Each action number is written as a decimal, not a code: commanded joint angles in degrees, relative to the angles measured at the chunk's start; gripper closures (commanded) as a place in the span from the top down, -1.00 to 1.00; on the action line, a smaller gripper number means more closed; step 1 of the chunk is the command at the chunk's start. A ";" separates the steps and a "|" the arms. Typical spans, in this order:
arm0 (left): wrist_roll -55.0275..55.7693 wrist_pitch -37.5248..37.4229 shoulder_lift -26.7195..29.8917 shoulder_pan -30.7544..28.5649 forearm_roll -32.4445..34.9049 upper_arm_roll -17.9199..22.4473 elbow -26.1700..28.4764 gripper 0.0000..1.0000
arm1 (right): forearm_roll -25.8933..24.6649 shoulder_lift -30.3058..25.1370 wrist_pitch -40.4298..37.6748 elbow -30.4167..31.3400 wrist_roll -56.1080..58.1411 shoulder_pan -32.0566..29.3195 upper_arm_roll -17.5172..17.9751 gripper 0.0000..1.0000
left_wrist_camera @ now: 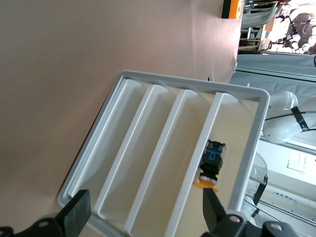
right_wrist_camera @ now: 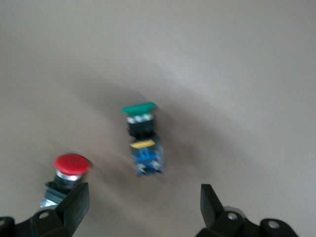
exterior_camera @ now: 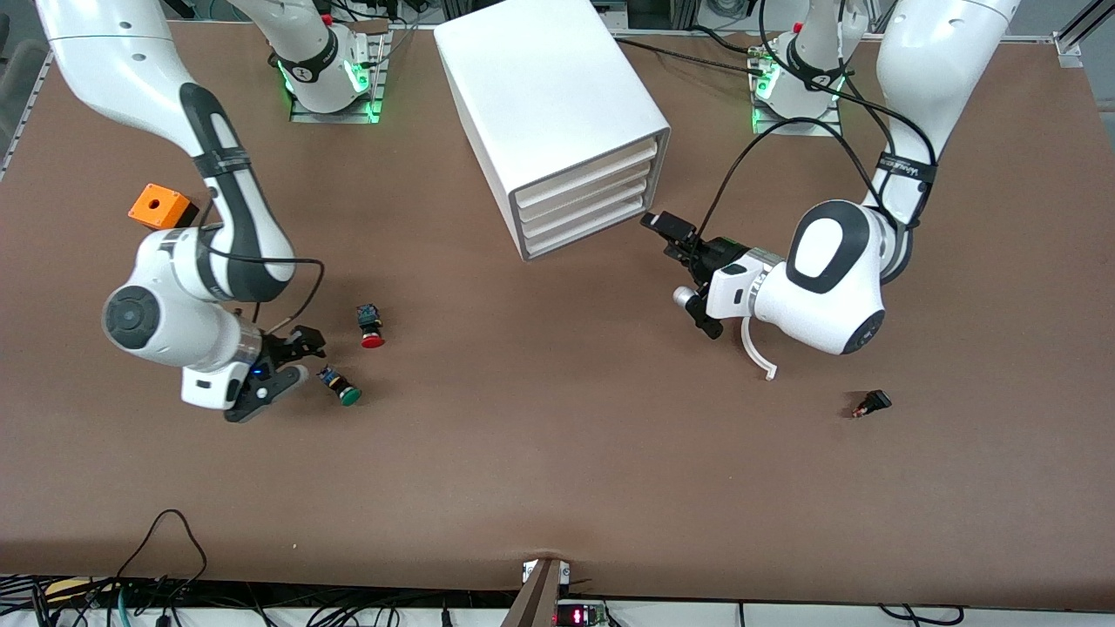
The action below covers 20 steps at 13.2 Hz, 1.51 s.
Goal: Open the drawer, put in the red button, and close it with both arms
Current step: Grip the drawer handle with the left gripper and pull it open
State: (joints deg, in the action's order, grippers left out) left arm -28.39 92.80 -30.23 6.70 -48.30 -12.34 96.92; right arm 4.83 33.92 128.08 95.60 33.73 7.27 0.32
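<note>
The red button [exterior_camera: 372,327] lies on the table, with the green-capped button [exterior_camera: 342,387] nearer the front camera. My right gripper [exterior_camera: 304,358] is open and empty low beside both. In the right wrist view the red button [right_wrist_camera: 70,168] sits by one finger [right_wrist_camera: 75,203] and the green button [right_wrist_camera: 143,138] lies ahead of the open gripper [right_wrist_camera: 143,210]. The white drawer unit [exterior_camera: 557,113] has all its drawers shut. My left gripper [exterior_camera: 669,237] is open and empty just in front of the drawers, and in the left wrist view [left_wrist_camera: 145,217] it faces the drawer fronts [left_wrist_camera: 163,163].
An orange box [exterior_camera: 161,207] sits by the right arm. A small black part [exterior_camera: 872,403] lies toward the left arm's end. A button with an orange cap [left_wrist_camera: 211,168] shows in the uppermost slot of the drawer unit's front.
</note>
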 commanded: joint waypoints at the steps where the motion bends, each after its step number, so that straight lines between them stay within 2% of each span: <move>1: -7.35 5.44 3.50 -0.63 -5.03 -1.10 7.73 1.00 | 1.06 0.88 3.30 0.81 6.42 1.43 -0.67 1.00; 3: -15.43 13.77 7.80 -0.20 -12.66 -2.15 17.56 1.00 | 1.06 1.93 5.32 0.99 6.96 1.43 -0.76 1.00; 4: -18.51 15.90 8.08 -0.19 -15.14 -3.46 19.78 1.00 | 1.06 2.46 6.20 0.99 6.96 1.43 -0.76 1.00; 7: -22.48 18.02 8.09 -0.28 -16.65 -4.00 22.25 1.00 | 0.97 3.17 7.53 0.90 9.67 1.43 -1.20 1.00; 10: -27.50 18.74 8.09 0.24 -22.18 -4.27 25.42 1.00 | 1.06 4.22 8.59 0.99 10.04 1.43 -1.29 1.00; 15: -28.38 19.70 8.17 0.60 -22.19 -5.06 27.18 1.00 | 1.15 5.19 9.81 2.30 10.13 1.43 -1.29 1.00; 17: -29.18 23.02 8.35 -0.01 -22.28 -8.38 28.32 1.00 | 1.15 5.19 12.52 4.05 10.13 1.43 -1.29 1.00; 20: -29.27 24.71 8.26 0.33 -22.28 -9.19 28.33 0.98 | 1.15 5.19 14.12 5.21 10.13 1.35 -1.29 0.98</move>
State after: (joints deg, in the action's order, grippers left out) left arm -55.73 116.46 -23.98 6.93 -68.79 -21.26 123.47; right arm 4.83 39.66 140.82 99.54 42.35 8.57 -0.81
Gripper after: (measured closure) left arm 0.000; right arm 0.004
